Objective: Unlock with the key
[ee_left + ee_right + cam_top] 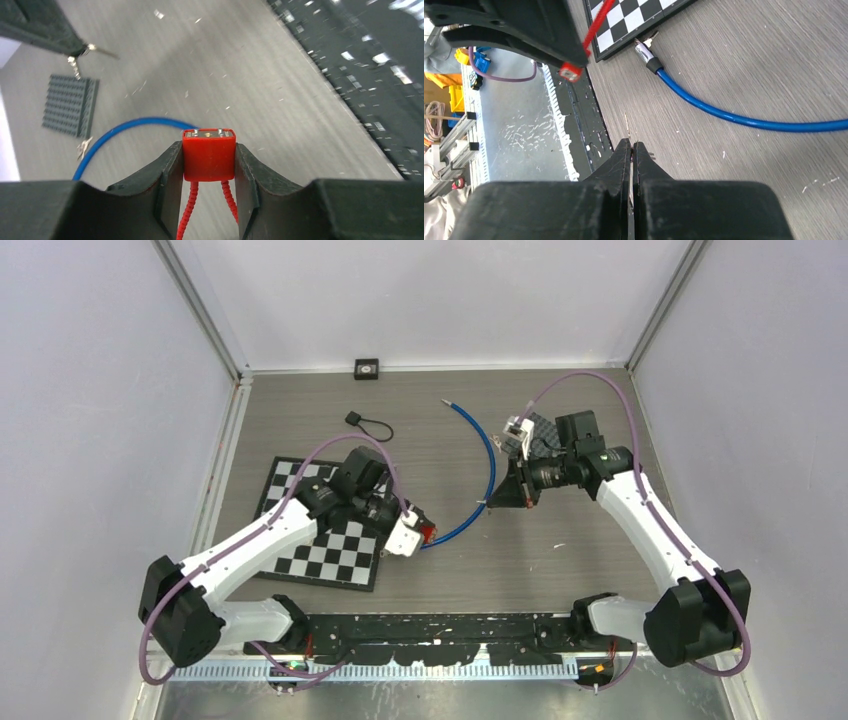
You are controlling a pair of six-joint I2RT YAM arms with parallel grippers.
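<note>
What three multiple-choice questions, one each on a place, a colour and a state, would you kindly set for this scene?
1. Where on the table does the chessboard lie?
A. left half
B. right half
C. against the back wall

2. What colour is the lock in the left gripper?
A. blue
B. yellow
C. red

3. How does the right gripper stand?
A. wide open
B. shut on the key
C. half open, empty

Answers:
1 A: the top view shows it left of centre.
2 C: the left wrist view shows a red body clamped there.
3 B: its own view shows the jaws pressed together, and the key pokes out in the left wrist view.
</note>
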